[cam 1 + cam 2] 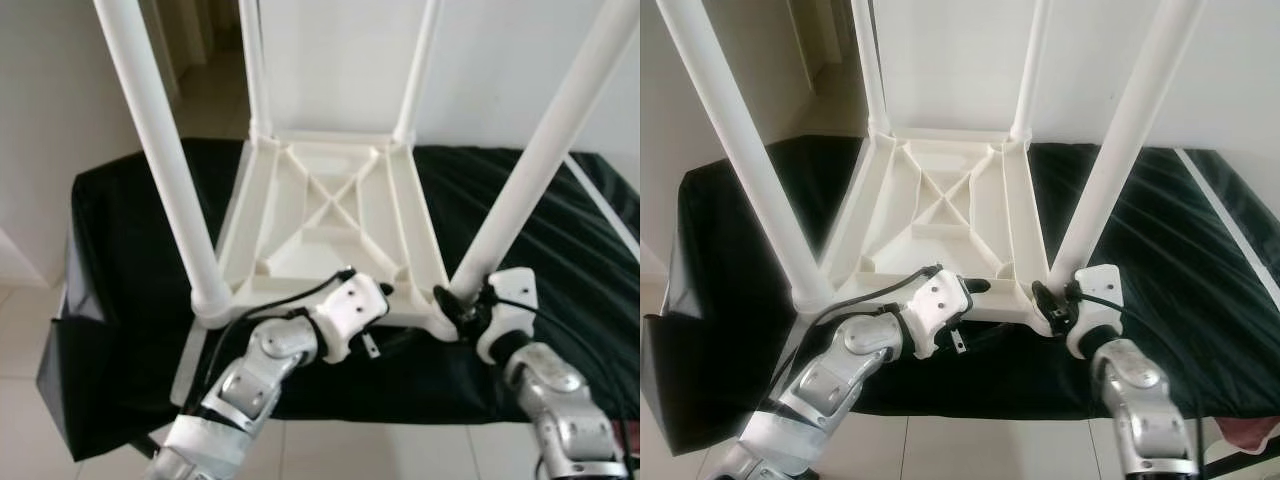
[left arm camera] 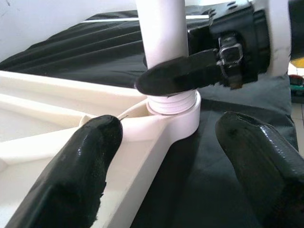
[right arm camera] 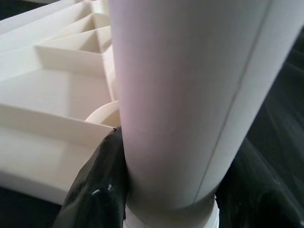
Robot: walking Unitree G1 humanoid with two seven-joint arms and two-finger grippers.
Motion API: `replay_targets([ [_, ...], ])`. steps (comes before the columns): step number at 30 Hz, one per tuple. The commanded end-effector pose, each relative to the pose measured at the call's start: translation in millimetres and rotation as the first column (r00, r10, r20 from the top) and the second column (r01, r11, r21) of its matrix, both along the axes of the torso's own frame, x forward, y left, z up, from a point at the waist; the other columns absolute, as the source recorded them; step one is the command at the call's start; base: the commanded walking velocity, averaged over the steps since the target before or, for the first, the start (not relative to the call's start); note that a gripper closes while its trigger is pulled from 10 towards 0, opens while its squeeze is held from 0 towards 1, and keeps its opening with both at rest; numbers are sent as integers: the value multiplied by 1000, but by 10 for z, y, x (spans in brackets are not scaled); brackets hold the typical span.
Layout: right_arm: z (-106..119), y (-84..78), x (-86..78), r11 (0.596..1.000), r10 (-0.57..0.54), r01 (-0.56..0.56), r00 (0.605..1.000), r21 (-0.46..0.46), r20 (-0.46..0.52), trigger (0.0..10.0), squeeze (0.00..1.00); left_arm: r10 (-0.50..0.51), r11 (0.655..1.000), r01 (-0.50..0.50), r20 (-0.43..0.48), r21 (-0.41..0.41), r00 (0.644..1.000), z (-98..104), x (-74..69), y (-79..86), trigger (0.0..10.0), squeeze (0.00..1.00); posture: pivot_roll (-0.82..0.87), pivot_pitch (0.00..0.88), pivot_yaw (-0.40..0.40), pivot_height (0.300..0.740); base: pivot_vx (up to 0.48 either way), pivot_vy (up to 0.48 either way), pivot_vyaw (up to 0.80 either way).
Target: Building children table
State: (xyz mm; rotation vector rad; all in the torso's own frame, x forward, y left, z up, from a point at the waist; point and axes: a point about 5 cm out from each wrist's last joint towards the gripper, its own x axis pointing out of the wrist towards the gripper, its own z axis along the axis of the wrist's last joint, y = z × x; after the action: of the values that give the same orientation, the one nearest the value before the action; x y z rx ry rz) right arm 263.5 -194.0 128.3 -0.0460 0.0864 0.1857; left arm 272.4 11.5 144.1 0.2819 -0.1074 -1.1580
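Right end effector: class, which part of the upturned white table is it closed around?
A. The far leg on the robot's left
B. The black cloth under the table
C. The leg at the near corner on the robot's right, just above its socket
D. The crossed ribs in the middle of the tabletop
C. The right end effector has a black finger on each side of the near right leg, low by its threaded socket, as the right wrist view confirms.
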Motion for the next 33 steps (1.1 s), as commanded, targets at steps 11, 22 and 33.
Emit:
replay_targets([
  [11, -161, 261, -33, 939, -310, 324, 943, 112, -123, 10000, 0, -34, 999, 34, 1, 18, 999, -9, -11, -30, 10000, 0, -17, 0, -22, 740, 0, 0, 0],
  [22, -125, 491, 0, 891, -419, 434, 899, 132, -128, 10000, 0, -17, 1000, 17, -10, 11, 1000, -30, -43, -25, 10000, 0, 2, 0, -42, 740, 0, 0, 0],
  [33, -83, 474, 17, 891, -421, 434, 900, 131, -115, 10000, 0, -4, 1000, 4, -8, 10, 1000, -32, -25, -18, 10000, 0, 4, 0, -52, 740, 0, 0, 0],
])
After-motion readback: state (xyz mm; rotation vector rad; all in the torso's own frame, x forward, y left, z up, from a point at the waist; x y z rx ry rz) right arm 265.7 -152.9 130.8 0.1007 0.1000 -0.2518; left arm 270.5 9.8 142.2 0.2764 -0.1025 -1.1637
